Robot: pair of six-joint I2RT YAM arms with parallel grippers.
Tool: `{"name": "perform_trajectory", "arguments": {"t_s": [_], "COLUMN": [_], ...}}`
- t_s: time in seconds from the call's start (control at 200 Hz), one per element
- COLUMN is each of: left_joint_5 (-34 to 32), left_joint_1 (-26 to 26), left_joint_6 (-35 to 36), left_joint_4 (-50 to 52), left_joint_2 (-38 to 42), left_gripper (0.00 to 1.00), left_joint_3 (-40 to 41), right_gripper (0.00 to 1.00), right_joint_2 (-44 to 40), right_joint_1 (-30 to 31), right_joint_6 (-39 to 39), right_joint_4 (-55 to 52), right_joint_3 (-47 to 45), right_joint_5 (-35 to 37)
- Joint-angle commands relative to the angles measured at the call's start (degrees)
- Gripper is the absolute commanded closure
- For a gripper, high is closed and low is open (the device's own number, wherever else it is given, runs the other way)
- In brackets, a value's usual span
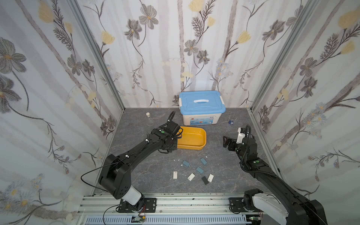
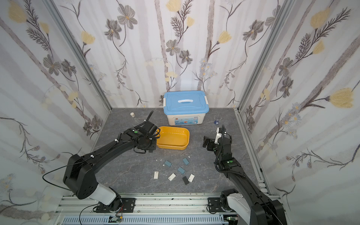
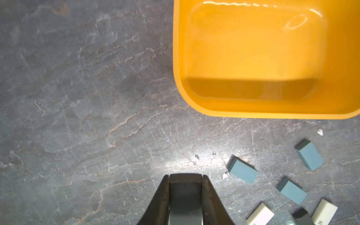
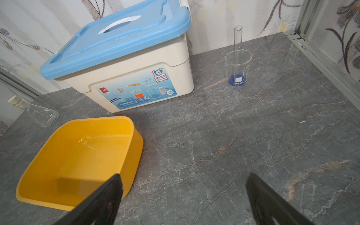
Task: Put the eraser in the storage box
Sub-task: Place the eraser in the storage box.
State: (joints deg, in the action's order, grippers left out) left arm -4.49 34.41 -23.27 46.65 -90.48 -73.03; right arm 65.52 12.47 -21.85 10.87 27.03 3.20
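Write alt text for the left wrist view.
The left gripper is shut on a grey eraser above the marbled table, near the yellow storage box, whose visible inside is empty. Nearby lie loose erasers, blue, white and black.

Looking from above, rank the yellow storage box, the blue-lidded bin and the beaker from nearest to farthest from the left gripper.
From the left gripper, in a top view:
1. storage box, just beside it.
2. blue-lidded bin, behind the box by the back wall.
3. beaker, farthest, back right.
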Motion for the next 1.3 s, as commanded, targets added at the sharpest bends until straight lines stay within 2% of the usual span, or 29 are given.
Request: {"name": "perform_trajectory", "arguments": {"t_s": [0.0, 0.37, 0.629, 0.854, 1.299], "left_joint_5": [-0.2, 1.9, 2.1, 0.5, -0.8], "left_joint_1": [-0.9, -3.8, -4.0, -4.1, -5.4], "left_joint_6": [4.1, 9.7, 10.7, 11.1, 7.8], "left_joint_4": [1.4, 2.3, 1.8, 1.9, -3.2], "left_joint_2": [-3.2, -19.5, -28.9, -34.2, -39.1], "left_gripper": [0.72, 0.72, 0.72, 0.72, 0.72], "left_joint_3": [-4.6, -22.5, -30.0, -33.9, -34.5], "right_gripper": [0.00, 0.00, 0.00, 0.00, 0.00], "right_joint_2": [0.6, 2.4, 3.6, 4.8, 4.9], "right_joint_1": [0.0, 0.0, -0.2, -0.3, -0.3], "right_joint_6": [-1.1, -1.1, -0.7, -0.7, -0.3], "right_joint_4": [2.9, 4.1, 4.4, 5.0, 5.0], "right_joint_3": [0.2, 0.2, 0.4, 0.4, 0.4], "right_joint_5": [0.2, 0.9, 1.6, 1.6, 2.0]}}
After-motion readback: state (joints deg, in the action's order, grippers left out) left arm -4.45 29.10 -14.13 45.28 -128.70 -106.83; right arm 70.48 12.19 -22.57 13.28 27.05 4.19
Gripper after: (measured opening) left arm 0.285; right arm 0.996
